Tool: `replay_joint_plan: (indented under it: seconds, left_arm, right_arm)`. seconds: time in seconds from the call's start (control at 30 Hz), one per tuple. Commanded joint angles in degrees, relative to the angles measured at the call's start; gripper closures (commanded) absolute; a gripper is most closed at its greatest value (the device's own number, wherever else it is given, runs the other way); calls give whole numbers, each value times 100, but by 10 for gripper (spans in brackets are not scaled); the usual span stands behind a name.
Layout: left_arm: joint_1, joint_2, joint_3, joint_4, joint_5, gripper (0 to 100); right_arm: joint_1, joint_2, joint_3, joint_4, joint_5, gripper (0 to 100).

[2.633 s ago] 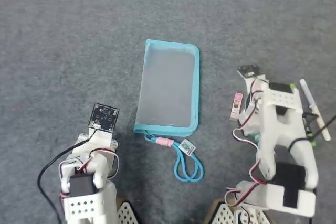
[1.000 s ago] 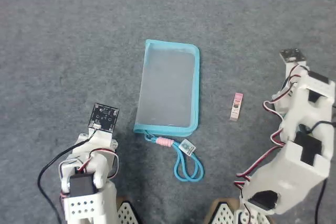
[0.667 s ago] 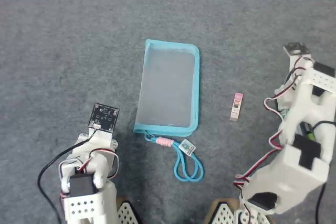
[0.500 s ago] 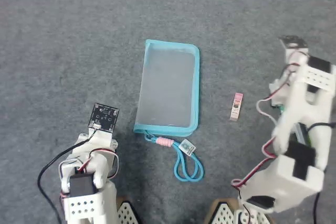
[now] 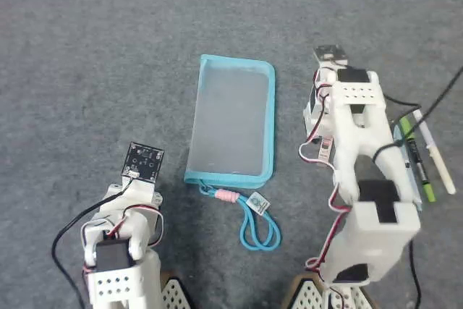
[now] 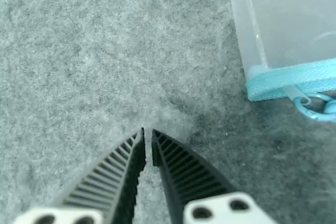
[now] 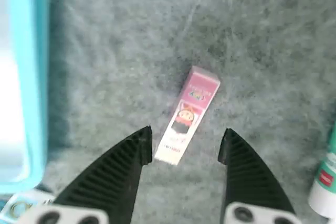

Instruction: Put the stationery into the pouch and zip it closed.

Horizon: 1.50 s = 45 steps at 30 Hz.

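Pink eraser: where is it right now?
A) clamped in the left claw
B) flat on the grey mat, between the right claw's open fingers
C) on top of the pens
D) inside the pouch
B: the right wrist view shows the eraser lying on the mat, the open right gripper straddling one end.

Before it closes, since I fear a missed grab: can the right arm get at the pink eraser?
Probably yes. The right gripper is open over the pink eraser, one finger on each side of its end, with nothing else between them but bare grey mat.
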Motion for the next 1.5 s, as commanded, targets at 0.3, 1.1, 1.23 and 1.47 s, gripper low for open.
replay_joint_plan:
  seconds: [0.3, 1.1, 1.23, 1.47]
  left_arm:
    - [-35, -105, -31, 9, -62, 980]
    - [-35, -105, -31, 9, -62, 980]
    - [-35, -105, -31, 9, -62, 980]
    - [-35, -105, -31, 9, -62, 980]
  right_arm:
    - [75, 646, -62, -365, -97, 938]
    - [2246, -154, -18, 57, 2286, 877]
    - [2273, -180, -26, 57, 2251, 798]
    - [2018, -497, -44, 312, 1925, 836]
